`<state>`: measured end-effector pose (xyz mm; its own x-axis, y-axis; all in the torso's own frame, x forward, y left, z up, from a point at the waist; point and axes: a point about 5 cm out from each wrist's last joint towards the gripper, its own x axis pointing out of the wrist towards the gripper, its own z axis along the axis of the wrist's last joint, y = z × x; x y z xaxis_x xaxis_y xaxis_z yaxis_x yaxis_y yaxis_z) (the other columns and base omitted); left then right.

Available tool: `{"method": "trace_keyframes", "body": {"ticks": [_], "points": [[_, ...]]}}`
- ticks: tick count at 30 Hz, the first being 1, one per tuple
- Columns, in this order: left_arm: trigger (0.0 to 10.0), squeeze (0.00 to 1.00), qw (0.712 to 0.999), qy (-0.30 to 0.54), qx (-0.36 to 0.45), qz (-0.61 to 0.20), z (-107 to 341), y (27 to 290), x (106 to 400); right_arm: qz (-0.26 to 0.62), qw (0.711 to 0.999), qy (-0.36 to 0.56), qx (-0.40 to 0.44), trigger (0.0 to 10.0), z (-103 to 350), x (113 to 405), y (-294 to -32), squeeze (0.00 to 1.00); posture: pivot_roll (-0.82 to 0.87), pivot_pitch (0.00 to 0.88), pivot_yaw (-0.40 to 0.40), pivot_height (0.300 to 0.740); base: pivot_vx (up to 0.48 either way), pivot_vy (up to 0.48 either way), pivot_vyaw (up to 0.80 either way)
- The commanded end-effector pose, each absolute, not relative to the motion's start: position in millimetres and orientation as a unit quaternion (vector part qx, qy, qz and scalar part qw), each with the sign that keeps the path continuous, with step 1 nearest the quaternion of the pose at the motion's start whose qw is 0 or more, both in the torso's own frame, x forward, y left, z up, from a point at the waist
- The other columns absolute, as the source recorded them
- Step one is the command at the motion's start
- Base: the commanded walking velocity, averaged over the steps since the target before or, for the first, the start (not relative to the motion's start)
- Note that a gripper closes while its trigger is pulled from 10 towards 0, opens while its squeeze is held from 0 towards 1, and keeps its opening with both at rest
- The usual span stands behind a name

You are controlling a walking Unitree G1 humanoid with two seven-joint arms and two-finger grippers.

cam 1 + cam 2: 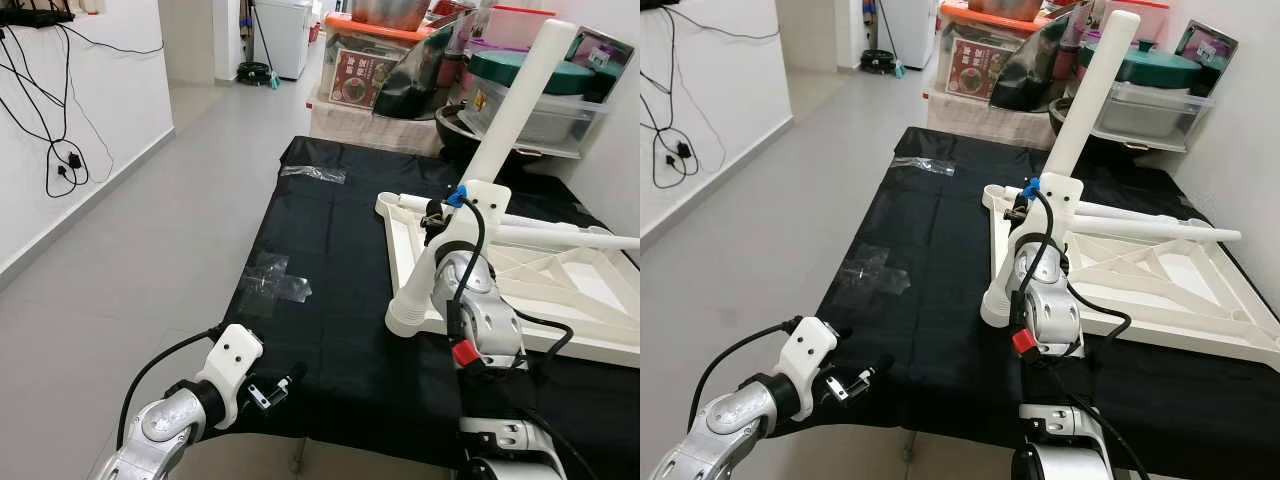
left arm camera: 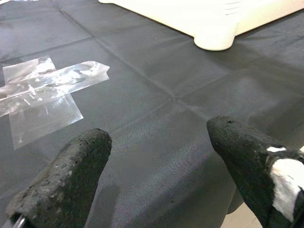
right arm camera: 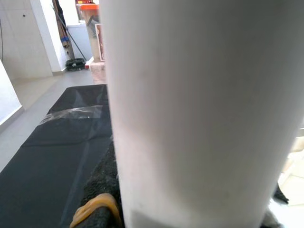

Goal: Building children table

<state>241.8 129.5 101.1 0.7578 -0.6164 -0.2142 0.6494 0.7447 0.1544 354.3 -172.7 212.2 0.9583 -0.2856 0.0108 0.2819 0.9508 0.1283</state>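
A: Where's the leg (image 1: 522, 92) now?
B: Held by the right gripper (image 1: 440, 218) above the near corner of the upturned tabletop (image 1: 560, 280). Its fingers are closed round the leg's lower part.
A: Which way does it run?
B: Long axis nearly upright, top leaning away from the tabletop's near corner.
A: Advice?
B: Straighten it over the corner socket (image 1: 410, 318), then press down.
A: The left gripper (image 1: 270, 390)?
B: Spread open and empty, near the cloth (image 1: 330, 280) edge, well short of the tabletop.

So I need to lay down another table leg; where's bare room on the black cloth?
Free: between the clear tape patch and the upturned white plastic tabletop. Crowded: the right gripper holds a white cylindrical leg there.
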Motion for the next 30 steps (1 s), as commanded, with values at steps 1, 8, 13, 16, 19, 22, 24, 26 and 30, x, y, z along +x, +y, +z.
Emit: {"method": "trace_keyframes", "body": {"ticks": [1, 8, 13, 16, 19, 22, 24, 26, 30], "points": [[10.0, 0.0, 0.928, 0.08, 0.117, -0.346, 98, 128, 243, -0.167, 0.984, 0.013, 0.052, 10.0, 198, 352, -182, 0.0, 0.04, 0.0, -0.111, 0.74, 0.0, 0.0, 0.0], [10.0, 0.0, 0.927, 0.079, 0.117, -0.347, 98, 128, 244, -0.164, 0.985, 0.005, 0.047, 10.0, 202, 352, -181, 0.0, 0.03, 0.0, -0.107, 0.74, 0.0, 0.0, 0.0], [10.0, 0.0, 0.926, 0.079, 0.117, -0.349, 98, 127, 243, -0.161, 0.986, -0.006, 0.043, 10.0, 208, 351, -179, 0.0, 0.03, 0.0, -0.105, 0.74, 0.0, 0.0, 0.0], [10.0, 0.0, 0.926, 0.079, 0.116, -0.349, 98, 127, 243, -0.159, 0.986, -0.011, 0.041, 10.0, 211, 351, -179, 0.0, 0.03, 0.0, -0.105, 0.74, 0.0, 0.0, 0.0], [10.0, 0.0, 0.926, 0.079, 0.116, -0.349, 98, 127, 243, -0.157, 0.987, -0.015, 0.038, 10.0, 213, 350, -178, 0.0, 0.03, 0.0, -0.105, 0.74, 0.0, 0.0, 0.0], [10.0, 0.0, 0.926, 0.079, 0.116, -0.35, 98, 127, 243, -0.154, 0.987, -0.017, 0.034, 10.0, 216, 350, -177, 0.0, 0.03, 0.0, -0.105, 0.74, 0.0, 0.0, 0.0], [10.0, 0.0, 0.926, 0.079, 0.116, -0.35, 97, 127, 243, -0.153, 0.987, -0.017, 0.034, 10.0, 216, 350, -176, 0.0, 0.03, 0.0, -0.105, 0.74, 0.0, 0.0, 0.0], [10.0, 0.0, 0.926, 0.079, 0.116, -0.351, 97, 126, 243, -0.152, 0.988, -0.017, 0.033, 10.0, 217, 350, -176, 0.0, 0.03, 0.0, -0.105, 0.74, 0.0, 0.0, 0.0], [10.0, 0.0, 0.926, 0.079, 0.115, -0.352, 97, 126, 243, -0.151, 0.988, -0.017, 0.035, 10.0, 219, 351, -177, 0.0, 0.03, 0.0, -0.105, 0.74, 0.0, 0.0, 0.0]]}}
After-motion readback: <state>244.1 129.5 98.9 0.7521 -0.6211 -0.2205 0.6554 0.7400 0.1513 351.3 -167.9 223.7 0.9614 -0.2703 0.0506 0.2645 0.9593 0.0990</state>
